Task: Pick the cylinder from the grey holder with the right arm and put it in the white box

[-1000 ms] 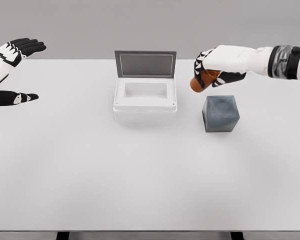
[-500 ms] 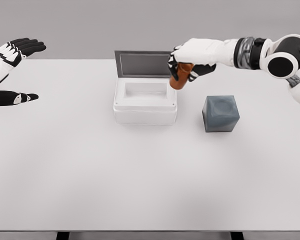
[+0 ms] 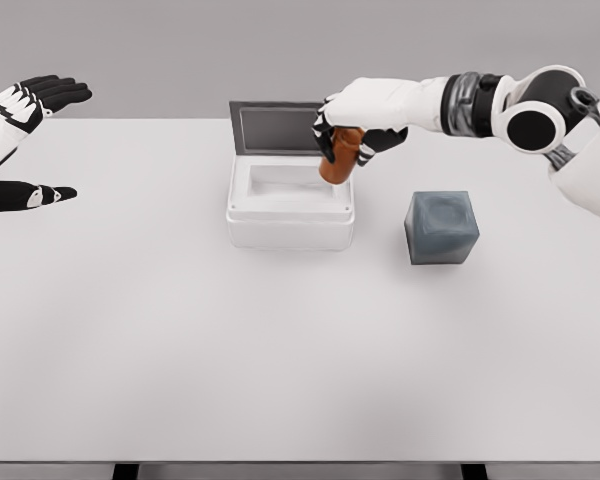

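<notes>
An orange-brown cylinder [image 3: 338,160] hangs tilted over the right part of the white box [image 3: 289,212], held in my right hand [image 3: 346,128], whose fingers are curled around its upper half. The box stands open, its grey-lined lid [image 3: 285,128] raised at the back. To the right of the box stands the grey holder [image 3: 441,227], a cube with a shallow round recess on top and nothing in it. My left hand [image 3: 30,140] stays far left with its fingers spread, holding nothing.
The white table [image 3: 280,350] stretches wide toward the front edge. My right arm [image 3: 500,105] reaches in from the upper right, passing above and behind the grey holder.
My right hand has carried the cylinder leftward from above the grey holder to over the right part of the white box. The left hand has not moved.
</notes>
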Controlling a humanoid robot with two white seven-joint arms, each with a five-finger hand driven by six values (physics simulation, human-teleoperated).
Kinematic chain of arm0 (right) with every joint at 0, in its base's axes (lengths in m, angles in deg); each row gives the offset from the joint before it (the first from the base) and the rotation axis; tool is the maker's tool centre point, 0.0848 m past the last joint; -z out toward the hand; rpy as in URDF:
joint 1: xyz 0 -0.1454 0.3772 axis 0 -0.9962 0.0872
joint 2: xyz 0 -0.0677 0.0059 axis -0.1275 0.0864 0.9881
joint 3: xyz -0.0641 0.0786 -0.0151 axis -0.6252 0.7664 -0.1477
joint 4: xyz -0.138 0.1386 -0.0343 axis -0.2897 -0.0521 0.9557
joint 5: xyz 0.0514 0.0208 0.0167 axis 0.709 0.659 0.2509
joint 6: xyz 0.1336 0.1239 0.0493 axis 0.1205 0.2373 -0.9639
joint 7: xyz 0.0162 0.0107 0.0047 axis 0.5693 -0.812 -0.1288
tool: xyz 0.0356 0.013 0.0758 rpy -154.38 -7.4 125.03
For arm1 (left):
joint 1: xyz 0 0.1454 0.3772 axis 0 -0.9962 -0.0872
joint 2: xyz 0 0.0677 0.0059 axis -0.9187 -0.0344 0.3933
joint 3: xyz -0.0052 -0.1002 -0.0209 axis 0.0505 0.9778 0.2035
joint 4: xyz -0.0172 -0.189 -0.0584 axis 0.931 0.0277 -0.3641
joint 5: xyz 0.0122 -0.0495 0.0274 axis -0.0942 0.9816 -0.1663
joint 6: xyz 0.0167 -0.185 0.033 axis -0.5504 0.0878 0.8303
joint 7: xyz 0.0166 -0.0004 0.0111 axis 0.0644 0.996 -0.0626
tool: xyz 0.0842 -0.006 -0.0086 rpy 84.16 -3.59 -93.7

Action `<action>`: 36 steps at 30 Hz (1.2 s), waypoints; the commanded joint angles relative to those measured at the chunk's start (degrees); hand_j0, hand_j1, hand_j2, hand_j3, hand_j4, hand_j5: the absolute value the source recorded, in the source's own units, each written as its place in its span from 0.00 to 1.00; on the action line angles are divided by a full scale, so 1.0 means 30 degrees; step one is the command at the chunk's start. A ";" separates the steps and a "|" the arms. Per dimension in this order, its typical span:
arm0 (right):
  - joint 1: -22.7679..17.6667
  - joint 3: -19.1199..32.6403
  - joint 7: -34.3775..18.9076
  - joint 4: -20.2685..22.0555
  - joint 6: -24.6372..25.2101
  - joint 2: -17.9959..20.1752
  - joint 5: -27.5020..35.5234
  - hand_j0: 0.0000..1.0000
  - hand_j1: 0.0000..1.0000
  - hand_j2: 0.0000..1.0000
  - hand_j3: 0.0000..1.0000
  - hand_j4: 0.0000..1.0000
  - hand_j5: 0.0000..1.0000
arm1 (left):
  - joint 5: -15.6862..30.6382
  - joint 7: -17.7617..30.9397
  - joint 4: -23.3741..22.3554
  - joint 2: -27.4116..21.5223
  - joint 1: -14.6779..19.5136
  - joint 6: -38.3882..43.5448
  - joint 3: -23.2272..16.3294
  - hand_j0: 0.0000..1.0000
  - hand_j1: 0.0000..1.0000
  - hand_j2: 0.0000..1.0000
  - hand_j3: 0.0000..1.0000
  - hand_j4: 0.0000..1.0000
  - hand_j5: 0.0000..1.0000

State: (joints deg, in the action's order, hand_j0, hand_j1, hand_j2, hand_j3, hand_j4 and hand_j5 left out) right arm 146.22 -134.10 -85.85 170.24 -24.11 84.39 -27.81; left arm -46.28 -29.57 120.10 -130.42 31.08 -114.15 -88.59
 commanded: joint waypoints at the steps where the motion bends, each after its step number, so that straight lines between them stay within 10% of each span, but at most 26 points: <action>1: 0.0000 -0.0039 0.0017 -0.0150 0.0029 -0.0049 0.0040 0.29 0.29 0.29 0.29 0.29 0.29 | 0.0132 -0.0011 0.0002 -0.0014 0.0000 0.0017 0.0002 1.00 1.00 1.00 1.00 1.00 1.00; 24: 0.0205 -0.0039 0.0017 -0.0121 0.0029 -0.0254 0.0069 0.32 0.32 0.32 0.32 0.32 0.32 | 0.0132 -0.0011 0.0002 -0.0014 0.0000 0.0017 0.0002 1.00 1.00 1.00 1.00 1.00 1.00; 28: 0.0205 -0.0039 0.0017 -0.0003 0.0029 -0.0254 0.0040 0.55 0.55 0.55 0.55 0.55 0.55 | 0.0132 -0.0011 0.0002 -0.0014 0.0000 0.0017 0.0002 1.00 1.00 1.00 1.00 1.00 1.00; 29: 0.0234 -0.0010 0.0017 -0.0003 0.0029 -0.0283 -0.0397 1.00 1.00 1.00 1.00 1.00 1.00 | 0.0132 -0.0011 0.0002 -0.0014 0.0000 0.0017 0.0002 1.00 1.00 1.00 1.00 1.00 1.00; 36: 0.0264 0.0313 0.0017 0.2251 0.0029 0.0127 -0.0898 1.00 1.00 1.00 1.00 1.00 1.00 | 0.0132 -0.0011 0.0002 -0.0043 0.0000 0.0017 0.0002 1.00 1.00 1.00 1.00 1.00 1.00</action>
State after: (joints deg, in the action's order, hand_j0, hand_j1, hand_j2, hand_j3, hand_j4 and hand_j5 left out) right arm 147.01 -133.35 -85.82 174.64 -24.08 84.16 -30.46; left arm -46.29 -29.57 120.10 -130.45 31.08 -114.15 -88.59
